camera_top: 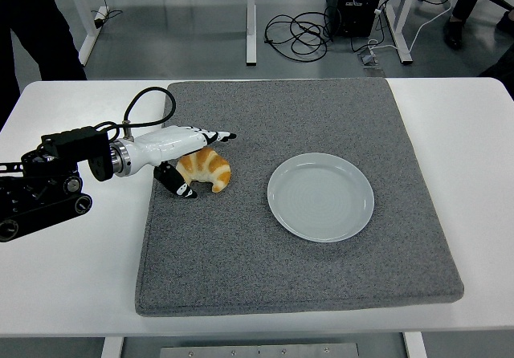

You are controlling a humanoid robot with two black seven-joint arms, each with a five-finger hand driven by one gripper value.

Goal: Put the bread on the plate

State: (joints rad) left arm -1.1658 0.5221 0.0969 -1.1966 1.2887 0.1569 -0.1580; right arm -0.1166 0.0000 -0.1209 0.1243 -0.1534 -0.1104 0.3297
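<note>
One hand at work: left hand (186,159) spread wide around bread (205,168), grasp not closed; next, clamp, lift, carry to plate (320,197).

Left robot hand (186,160) reaches in low, fingers spread apart

No readable text, no labels, no brands, no numbers anywhere in view

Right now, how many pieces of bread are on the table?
1. A croissant lies on the grey mat's left part, at the left hand, left of the empty plate. Nothing seems hidden.
</note>
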